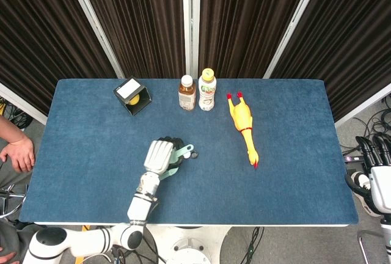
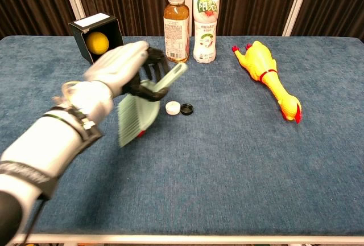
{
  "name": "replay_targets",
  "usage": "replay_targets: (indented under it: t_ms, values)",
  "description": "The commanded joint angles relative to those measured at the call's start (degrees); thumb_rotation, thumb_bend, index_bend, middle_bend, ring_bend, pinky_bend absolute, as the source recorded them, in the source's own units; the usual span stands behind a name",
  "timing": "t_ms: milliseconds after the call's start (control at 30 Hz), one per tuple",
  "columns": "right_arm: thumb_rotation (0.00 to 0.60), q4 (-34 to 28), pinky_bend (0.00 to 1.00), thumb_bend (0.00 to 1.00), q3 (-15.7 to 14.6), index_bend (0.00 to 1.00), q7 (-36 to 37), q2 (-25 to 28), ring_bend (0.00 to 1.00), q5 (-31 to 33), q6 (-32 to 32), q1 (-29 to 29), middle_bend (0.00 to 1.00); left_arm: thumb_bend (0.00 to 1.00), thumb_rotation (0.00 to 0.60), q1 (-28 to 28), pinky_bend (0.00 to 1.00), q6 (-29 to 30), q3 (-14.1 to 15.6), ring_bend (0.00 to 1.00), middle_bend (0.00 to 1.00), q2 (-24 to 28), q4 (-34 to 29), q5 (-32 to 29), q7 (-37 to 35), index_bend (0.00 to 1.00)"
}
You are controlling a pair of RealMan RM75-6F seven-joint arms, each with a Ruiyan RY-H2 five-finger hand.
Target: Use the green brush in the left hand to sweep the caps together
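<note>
My left hand [image 2: 126, 67] [image 1: 160, 156] grips the pale green brush [image 2: 138, 116], bristles down on the blue table [image 2: 239, 166], handle [image 1: 184, 150] pointing up and to the right. A white cap [image 2: 172, 107] and a black cap [image 2: 186, 109] lie touching just right of the bristles. Only a sliver of the red cap [image 2: 140, 134] shows at the brush's lower edge. In the head view the black cap [image 1: 195, 154] peeks out past the handle tip, the white cap partly shows beside the handle, and the red cap is hidden. My right hand [image 1: 374, 169] hangs beyond the table's right edge, fingers apart, holding nothing.
Two bottles, brown [image 2: 177, 27] and white-labelled [image 2: 205, 21], stand at the back centre. A yellow rubber chicken [image 2: 266, 75] lies at the right. A black box with a yellow ball [image 2: 96, 40] sits back left. A person's hand [image 1: 17, 151] is by the left edge.
</note>
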Motion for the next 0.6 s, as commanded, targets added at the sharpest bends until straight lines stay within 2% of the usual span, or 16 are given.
replay_targets:
  t_ms: [33, 267, 433, 600]
  values:
    - [0.6, 0.13, 0.0, 0.15, 0.01, 0.0, 0.09, 0.15, 0.0, 0.14, 0.17, -0.16, 0.12, 0.41, 0.6, -2.5, 0.5, -2.26, -2.89, 0.44, 0.58, -2.61, 2.8, -0.38, -0.34, 0.5]
    - [0.6, 0.23, 0.0, 0.15, 0.23, 0.0, 0.35, 0.45, 0.0, 0.59, 0.3, -0.25, 0.12, 0.41, 0.6, -9.12, 0.5, -5.42, -8.86, 0.44, 0.58, -6.9, 9.93, -0.26, -0.41, 0.5]
    - [0.6, 0.34, 0.0, 0.15, 0.32, 0.0, 0.52, 0.49, 0.0, 0.76, 0.33, -0.26, 0.12, 0.41, 0.6, -12.73, 0.51, -6.62, -12.25, 0.44, 0.58, -7.33, 13.3, -0.38, -0.51, 0.5]
    - [0.6, 0.43, 0.0, 0.15, 0.34, 0.0, 0.62, 0.39, 0.0, 0.74, 0.14, -0.09, 0.12, 0.41, 0.6, -11.52, 0.51, -4.81, -11.64, 0.44, 0.58, -3.69, 10.04, 1.45, -1.6, 0.5]
